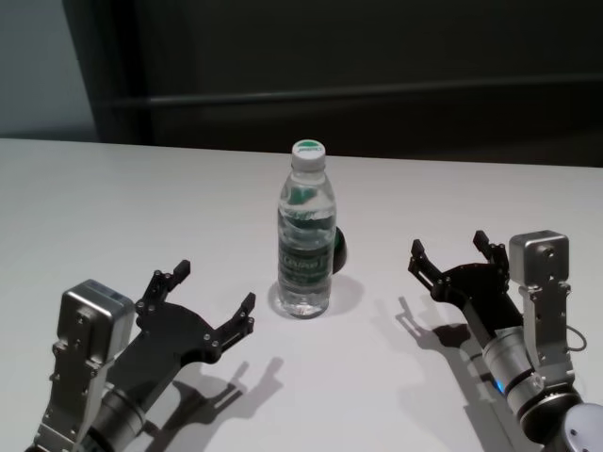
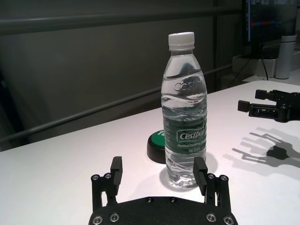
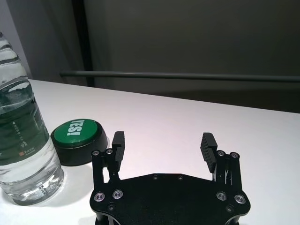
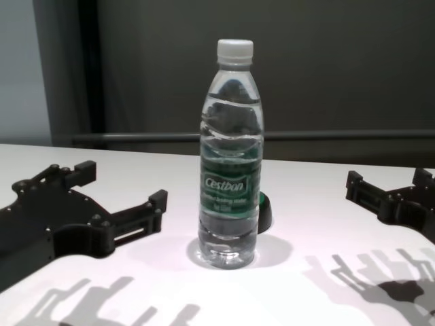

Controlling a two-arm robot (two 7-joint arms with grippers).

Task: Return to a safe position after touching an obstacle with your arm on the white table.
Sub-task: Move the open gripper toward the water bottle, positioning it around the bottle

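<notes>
The obstacle point(image 1: 305, 247), a clear water bottle with a white cap and green label, stands upright mid-way across the white table point(image 1: 113, 207). It also shows as the obstacle point(image 4: 230, 163) in the chest view, the obstacle point(image 2: 184, 112) in the left wrist view and the obstacle point(image 3: 21, 136) in the right wrist view. My left gripper point(image 1: 215, 294) hangs open to its near left, apart from it, with nothing between the fingers. My right gripper point(image 1: 449, 248) is open too, off to the bottle's right and well clear of it.
A small black dome with a green top point(image 3: 75, 140) sits just behind the bottle, toward its right. Beyond the table's far edge point(image 1: 452, 158) runs a dark wall with a horizontal rail. A white flask point(image 2: 285, 56) stands far off on another surface.
</notes>
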